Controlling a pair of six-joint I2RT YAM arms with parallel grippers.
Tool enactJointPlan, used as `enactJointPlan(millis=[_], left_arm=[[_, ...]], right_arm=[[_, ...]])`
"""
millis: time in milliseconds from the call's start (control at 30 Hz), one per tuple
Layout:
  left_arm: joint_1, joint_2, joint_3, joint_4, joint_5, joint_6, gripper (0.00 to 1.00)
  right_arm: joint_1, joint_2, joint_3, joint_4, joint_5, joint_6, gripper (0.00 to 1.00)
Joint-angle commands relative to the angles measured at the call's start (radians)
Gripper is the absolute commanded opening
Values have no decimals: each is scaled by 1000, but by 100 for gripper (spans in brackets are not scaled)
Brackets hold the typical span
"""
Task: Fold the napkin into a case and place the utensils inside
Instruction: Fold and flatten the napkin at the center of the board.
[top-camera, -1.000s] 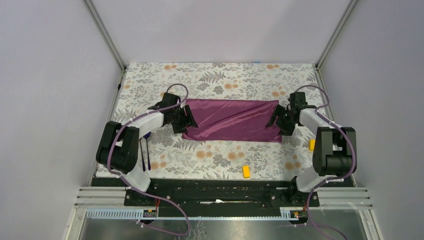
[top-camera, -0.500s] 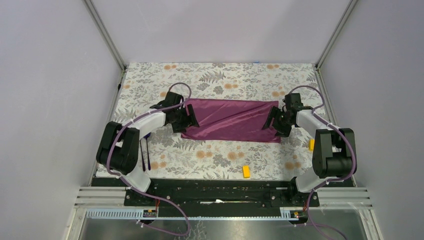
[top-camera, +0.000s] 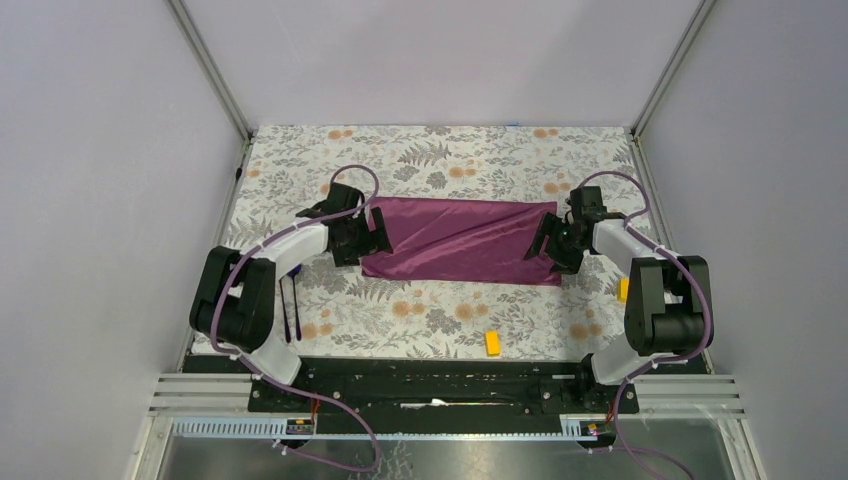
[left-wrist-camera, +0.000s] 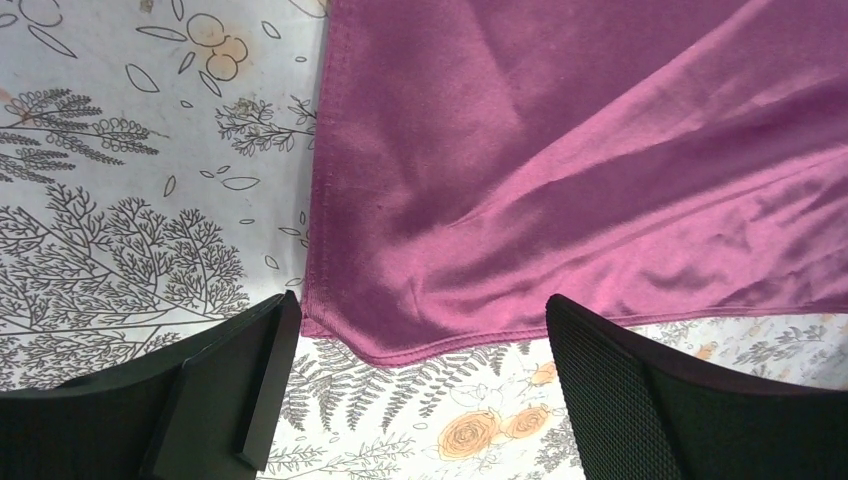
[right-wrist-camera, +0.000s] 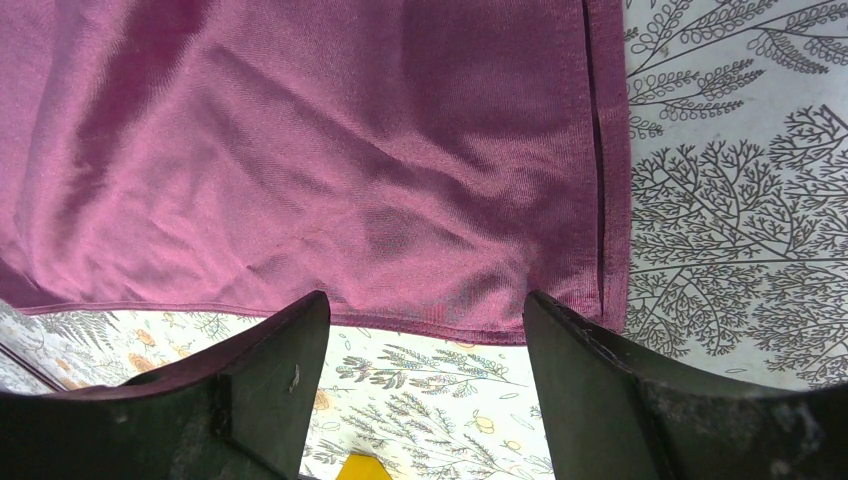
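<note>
The plum-purple napkin (top-camera: 460, 241) lies flat on the floral table as a wide folded rectangle. My left gripper (top-camera: 366, 238) is open and empty at its left edge. In the left wrist view the napkin's (left-wrist-camera: 560, 150) near left corner lies between the open fingers (left-wrist-camera: 235, 395). My right gripper (top-camera: 551, 244) is open and empty at the right edge. In the right wrist view the napkin's (right-wrist-camera: 330, 150) near hem lies just beyond the open fingertips (right-wrist-camera: 590, 390). The two dark utensils (top-camera: 289, 308) lie beside the left arm, partly hidden by it.
One yellow block (top-camera: 492, 343) lies on the table in front of the napkin, and its top shows in the right wrist view (right-wrist-camera: 365, 468). Another yellow block (top-camera: 623, 290) lies by the right arm. Grey walls with metal corner posts close in the table.
Both grippers have shifted slightly to the left and stay open. The napkin has not visibly moved.
</note>
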Motion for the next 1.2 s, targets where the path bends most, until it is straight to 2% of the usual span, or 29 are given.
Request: enactJointPlan(millis=[0,233,467,667,767,833,900,1033,1167], left_arm=[[2,38,12,36,-18,9,98],[-3,-20,-4,61,72,-23,99],[-5,-139,4,19,62,-44,98],[-2,-111,42,-116,-126,-26,98],[-3,-121,35,-47,-23,-14,98],[-3,-94,32,12,81,-33,98],[-4,-51,34,56,127,-52,98],[-6,29,53,90,86,-56,98],[-5,69,47,103,44,-61,98]], right_arm=[[4,6,13,8,-9,-14,77],[3,6,9,10,-11,-13,77],[3,10,11,11,-12,-13,76],[3,-7,18,2,-10,-12,76],[7,-18,28,-1,-49,-9,77],[15,-12,34,0,-74,-2,77],[18,2,28,19,-85,9,79],[17,35,22,26,-61,17,79],[15,35,-7,1,108,25,81]])
